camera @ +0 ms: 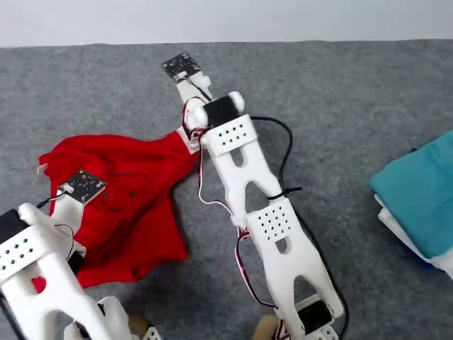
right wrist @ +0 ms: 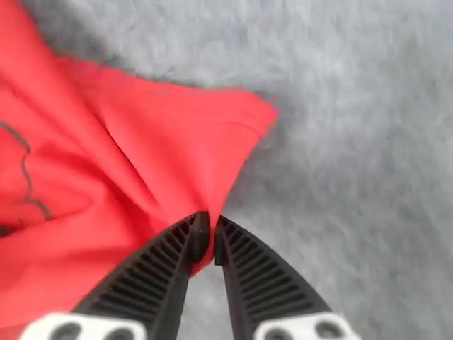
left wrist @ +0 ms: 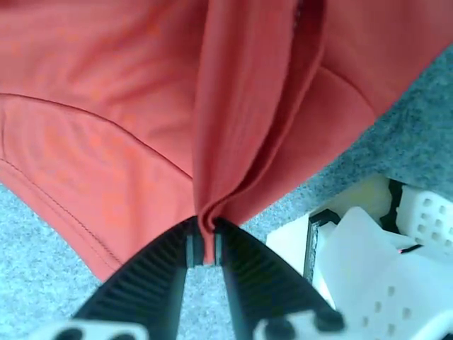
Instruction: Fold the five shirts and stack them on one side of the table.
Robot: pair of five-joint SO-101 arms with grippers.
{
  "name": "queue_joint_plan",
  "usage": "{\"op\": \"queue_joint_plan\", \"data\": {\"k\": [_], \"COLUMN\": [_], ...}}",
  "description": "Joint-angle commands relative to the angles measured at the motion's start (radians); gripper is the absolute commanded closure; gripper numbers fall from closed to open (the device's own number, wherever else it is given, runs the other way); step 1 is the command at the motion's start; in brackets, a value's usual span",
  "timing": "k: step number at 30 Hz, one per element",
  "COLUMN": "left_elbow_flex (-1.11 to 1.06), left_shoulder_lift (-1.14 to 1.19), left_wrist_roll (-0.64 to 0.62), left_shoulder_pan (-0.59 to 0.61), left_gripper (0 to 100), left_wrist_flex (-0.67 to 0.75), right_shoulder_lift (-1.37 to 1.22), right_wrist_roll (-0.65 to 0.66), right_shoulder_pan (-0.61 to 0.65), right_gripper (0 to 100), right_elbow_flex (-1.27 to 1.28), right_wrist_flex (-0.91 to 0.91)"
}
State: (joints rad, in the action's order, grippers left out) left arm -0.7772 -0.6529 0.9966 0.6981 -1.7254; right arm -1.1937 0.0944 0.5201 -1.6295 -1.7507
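High view: I see the red shirt (camera: 134, 205) lying crumpled on the grey surface (camera: 340, 106).
Left fingers (left wrist: 170, 262): closed tight on a raised fold of the red shirt.
Right fingers (right wrist: 166, 258): pinched shut on a corner of the red shirt, with the cloth drawn to a point there.
Folded stack (camera: 421, 195): teal on top, and I make it well apart from the red shirt.

We count shirts and arms
We find four shirts in view: one red shirt (camera: 134, 205), one folded teal shirt (camera: 421, 191), one folded white shirt (camera: 396, 221) and one folded blue shirt; and two white arms, a left arm (camera: 35, 276) and a right arm (camera: 262, 205)
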Motion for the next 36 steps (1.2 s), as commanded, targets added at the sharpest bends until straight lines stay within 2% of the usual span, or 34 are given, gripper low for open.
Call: {"op": "queue_joint_plan", "data": {"k": [1,8,12,16,20,22,26,28,36], "left_elbow_flex": [0.028,0.099,0.099,0.099,0.099,0.099,0.097,0.097,0.044], "left_shoulder_lift": [-0.025,-0.025,-0.023,-0.018,-0.017,-0.017,-0.017,-0.017,-0.023], "left_wrist_roll": [0.005,0.005,0.006,0.009,0.011,0.011,0.011,0.011,0.011], "left_shoulder_pan": [0.005,0.006,0.006,0.003,0.002,0.002,0.002,0.002,0.002], "left_gripper": [100,100,100,100,100,100,100,100,100], "left_wrist_flex": [-0.002,-0.002,0.002,0.002,0.003,0.003,0.003,0.003,0.003], "right_shoulder_lift": [0.122,0.148,0.163,0.225,0.269,0.275,0.285,0.275,0.260], "right_wrist_roll": [-0.006,-0.006,-0.008,-0.081,-0.092,-0.097,-0.184,-0.209,-0.218], "right_shoulder_pan": [-0.084,-0.176,-0.183,-0.186,-0.186,-0.186,-0.183,-0.180,-0.142], "right_gripper": [99.0,99.0,99.0,99.0,98.0,93.1,74.7,69.3,70.3], "right_elbow_flex": [-0.051,0.072,0.236,0.436,0.555,0.559,0.531,0.497,0.473], "right_wrist_flex": [-0.044,-0.047,-0.048,-0.045,-0.044,-0.044,-0.036,-0.033,0.044]}}
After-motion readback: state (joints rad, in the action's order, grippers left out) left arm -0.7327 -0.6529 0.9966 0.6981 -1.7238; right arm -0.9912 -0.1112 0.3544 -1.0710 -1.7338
